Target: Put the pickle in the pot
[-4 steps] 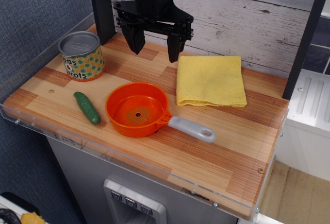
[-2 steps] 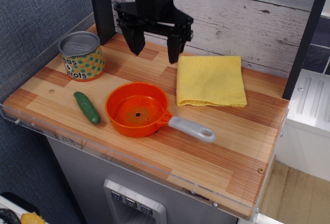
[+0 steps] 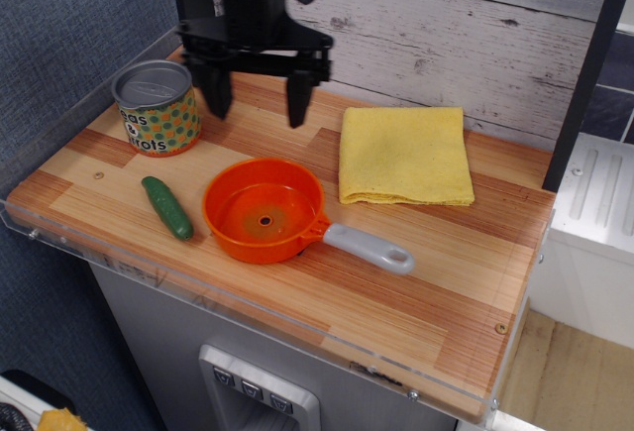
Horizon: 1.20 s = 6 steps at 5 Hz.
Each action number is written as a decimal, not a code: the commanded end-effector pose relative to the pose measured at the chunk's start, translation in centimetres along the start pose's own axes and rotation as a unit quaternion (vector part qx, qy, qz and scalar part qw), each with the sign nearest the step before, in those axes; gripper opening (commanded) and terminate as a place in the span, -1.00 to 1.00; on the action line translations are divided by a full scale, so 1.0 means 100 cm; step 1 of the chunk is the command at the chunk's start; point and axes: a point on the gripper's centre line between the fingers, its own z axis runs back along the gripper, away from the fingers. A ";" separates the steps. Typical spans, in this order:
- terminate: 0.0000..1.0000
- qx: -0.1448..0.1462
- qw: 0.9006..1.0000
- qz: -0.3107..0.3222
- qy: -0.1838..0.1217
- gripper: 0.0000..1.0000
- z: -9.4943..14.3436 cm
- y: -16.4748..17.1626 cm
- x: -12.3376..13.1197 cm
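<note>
You have not picked anything up yet. Your gripper point(image 3: 257, 108) hangs wide open and empty. The pickle point(image 3: 166, 207) lies on the worktop point(image 3: 416, 282), below and left of it. The pot point(image 3: 264, 210), right below the gripper, is empty.

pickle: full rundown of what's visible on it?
The pickle is a small, smooth, dark green cucumber-shaped toy, plastic by its look, with rounded ends. It lies flat on the wooden table near the front left edge, angled diagonally. It sits left of the pot with a gap between them, and in front of the can. Nothing but the table touches it.
</note>
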 end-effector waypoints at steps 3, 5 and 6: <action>-1.00 0.040 0.984 0.173 -0.004 1.00 -0.014 0.079 -0.010; -1.00 0.044 0.977 0.210 0.012 1.00 -0.035 0.088 -0.021; -1.00 0.023 0.972 0.232 0.021 1.00 -0.045 0.087 -0.026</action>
